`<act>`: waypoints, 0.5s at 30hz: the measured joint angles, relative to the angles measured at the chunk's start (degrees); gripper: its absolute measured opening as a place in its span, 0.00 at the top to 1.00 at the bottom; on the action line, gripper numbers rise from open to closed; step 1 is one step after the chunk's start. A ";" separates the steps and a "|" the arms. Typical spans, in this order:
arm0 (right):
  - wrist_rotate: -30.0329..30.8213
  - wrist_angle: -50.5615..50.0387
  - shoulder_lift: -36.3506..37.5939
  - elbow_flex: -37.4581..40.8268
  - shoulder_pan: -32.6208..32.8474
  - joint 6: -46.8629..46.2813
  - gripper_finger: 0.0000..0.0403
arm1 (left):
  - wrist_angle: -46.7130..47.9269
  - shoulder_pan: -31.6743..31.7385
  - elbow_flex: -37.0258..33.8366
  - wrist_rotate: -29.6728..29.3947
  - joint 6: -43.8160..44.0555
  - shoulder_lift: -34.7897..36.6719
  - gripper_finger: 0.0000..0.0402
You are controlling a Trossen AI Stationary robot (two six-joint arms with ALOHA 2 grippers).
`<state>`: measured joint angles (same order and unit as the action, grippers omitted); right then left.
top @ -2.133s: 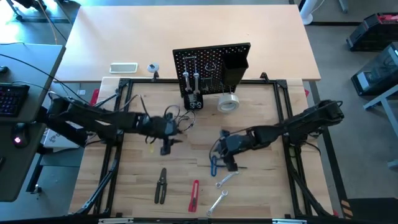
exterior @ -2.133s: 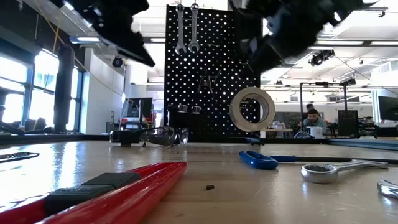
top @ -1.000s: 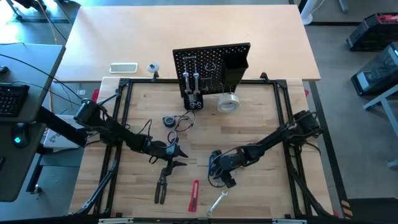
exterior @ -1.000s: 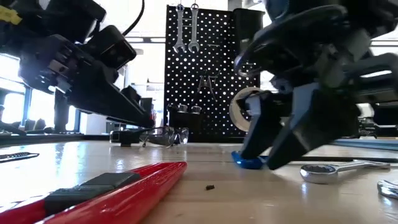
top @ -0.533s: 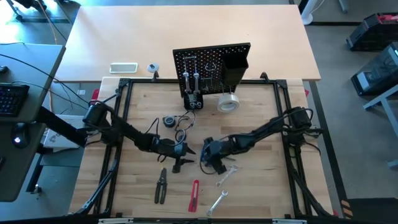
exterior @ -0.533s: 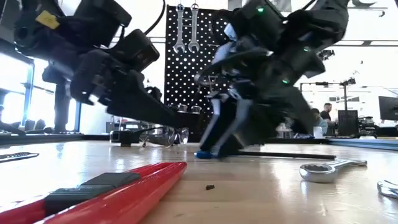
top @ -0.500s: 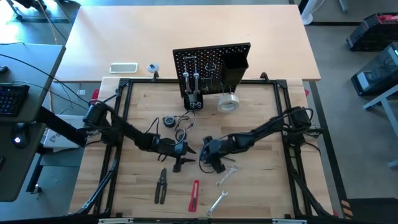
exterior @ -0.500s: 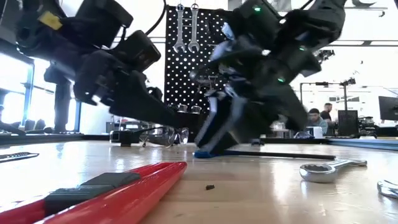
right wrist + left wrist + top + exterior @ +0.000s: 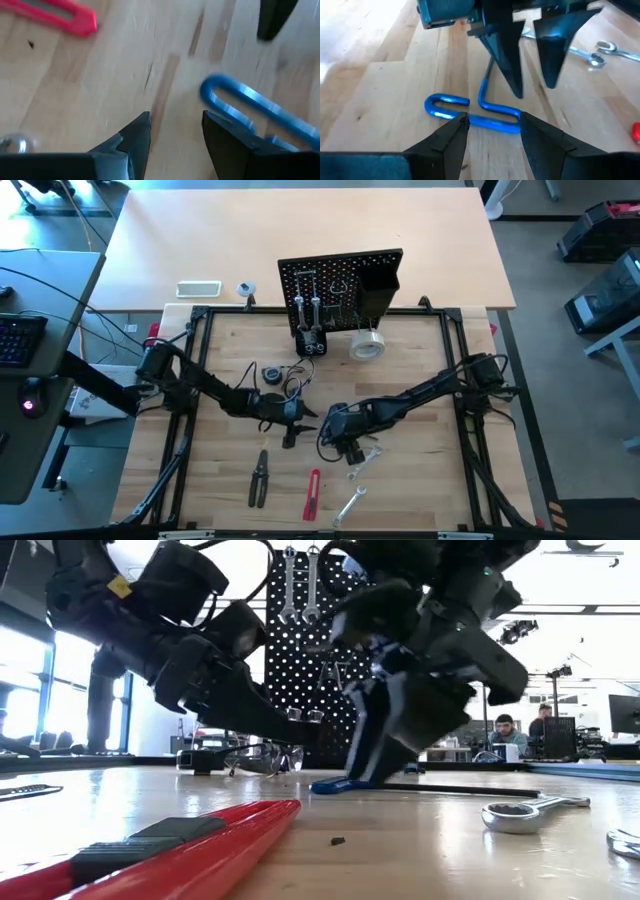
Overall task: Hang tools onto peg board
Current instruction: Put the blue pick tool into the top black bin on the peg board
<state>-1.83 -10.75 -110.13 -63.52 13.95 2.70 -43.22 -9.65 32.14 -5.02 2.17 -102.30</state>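
Closing on the blue-handled tool (image 9: 472,114) at the tabletop (image 9: 420,380) centre, six o'clock of the peg board (image 9: 340,285), we keep left gripper (image 9: 490,131) and right gripper (image 9: 176,127) fingers apart.

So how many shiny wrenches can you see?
4: two wrenches hang on the peg board at and, and two lie on the table at and. The arms might hide more.

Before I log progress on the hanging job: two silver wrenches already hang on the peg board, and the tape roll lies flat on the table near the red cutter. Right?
Partly. The two wrenches do hang on the peg board. But the tape roll sits at the board's foot, far from the red cutter, as the high view shows.
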 joint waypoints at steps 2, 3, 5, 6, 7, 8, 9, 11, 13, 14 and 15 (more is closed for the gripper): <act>0.33 -2.45 0.00 -0.05 0.43 -2.09 0.57 | 0.19 0.40 0.52 1.36 -0.48 -0.29 0.57; 0.33 -3.38 0.00 -0.05 0.64 -2.99 0.57 | 0.06 0.62 0.92 1.95 -0.87 -0.71 0.57; 0.33 -3.77 0.00 -0.05 1.27 -4.52 0.57 | -0.21 0.74 1.84 2.92 -1.88 -1.70 0.57; 0.36 -3.76 0.00 -0.05 1.63 -5.46 0.57 | -0.02 0.74 2.33 2.94 -2.38 -2.32 0.57; 0.66 -3.57 0.02 -0.09 1.97 -5.81 0.57 | -0.04 0.76 3.13 2.98 -2.84 -3.13 0.57; 1.31 -3.62 0.13 -0.13 2.36 -6.57 0.57 | -0.09 0.76 3.95 3.00 -3.37 -4.10 0.57; 2.14 -4.13 0.30 -0.12 2.69 -7.12 0.57 | 0.00 0.76 4.63 3.00 -3.97 -4.84 0.57; 4.79 -5.31 1.08 -0.13 3.40 -8.48 0.57 | 0.02 0.74 6.25 3.26 -4.92 -6.87 0.57; 8.33 -7.94 2.07 -0.13 4.01 -10.57 0.57 | 0.23 0.74 7.64 3.51 -5.62 -8.75 0.57; 10.22 -9.57 2.54 -0.13 4.24 -11.90 0.57 | 0.50 0.76 8.42 3.58 -5.90 -9.67 0.57; 11.75 -11.34 2.94 -0.13 4.40 -13.47 0.57 | 0.57 0.86 9.17 3.93 -6.27 -10.62 0.57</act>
<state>9.92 -22.09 -107.19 -63.66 18.35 -10.77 -42.65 -8.79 41.32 -1.09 -4.10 -112.92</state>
